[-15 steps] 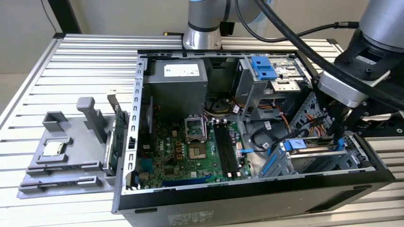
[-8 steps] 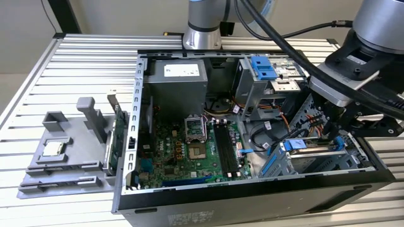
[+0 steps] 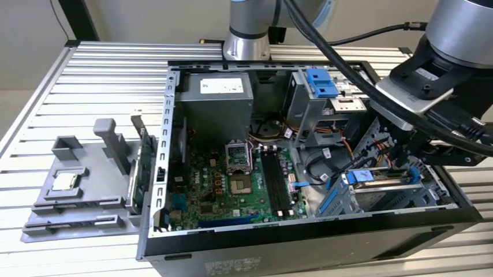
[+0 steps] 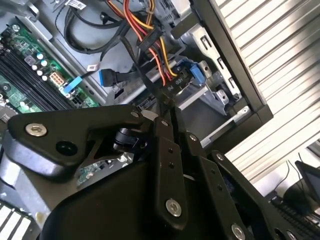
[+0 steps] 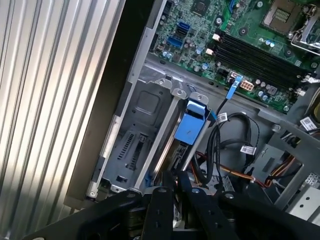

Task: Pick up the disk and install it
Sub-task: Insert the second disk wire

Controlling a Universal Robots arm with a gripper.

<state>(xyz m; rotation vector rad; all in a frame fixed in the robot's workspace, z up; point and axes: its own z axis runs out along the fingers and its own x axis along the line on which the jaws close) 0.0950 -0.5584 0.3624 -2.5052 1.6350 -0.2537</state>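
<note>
The disk (image 3: 379,183) sits on edge in the drive bay (image 3: 400,201) at the case's front corner, on the exterior view's right. Its blue rail tab (image 5: 190,127) faces the motherboard, and its silver edge runs back under my fingers. My gripper (image 3: 398,166) reaches down into the bay and is shut on the disk's far end. In the first wrist view the black fingers (image 5: 161,196) close on the thin edge of the disk at my gripper (image 5: 174,181). In the second wrist view my gripper (image 4: 166,107) sits just before the blue rail (image 4: 194,74).
Bundled black and orange cables (image 5: 235,142) hang close beside the bay. The motherboard (image 3: 231,184) fills the case floor, with a grey power-supply box (image 3: 216,98) behind it and a blue-latched upper bay (image 3: 322,83). A grey fixture with a processor chip (image 3: 66,182) stands on the slatted table (image 3: 92,75).
</note>
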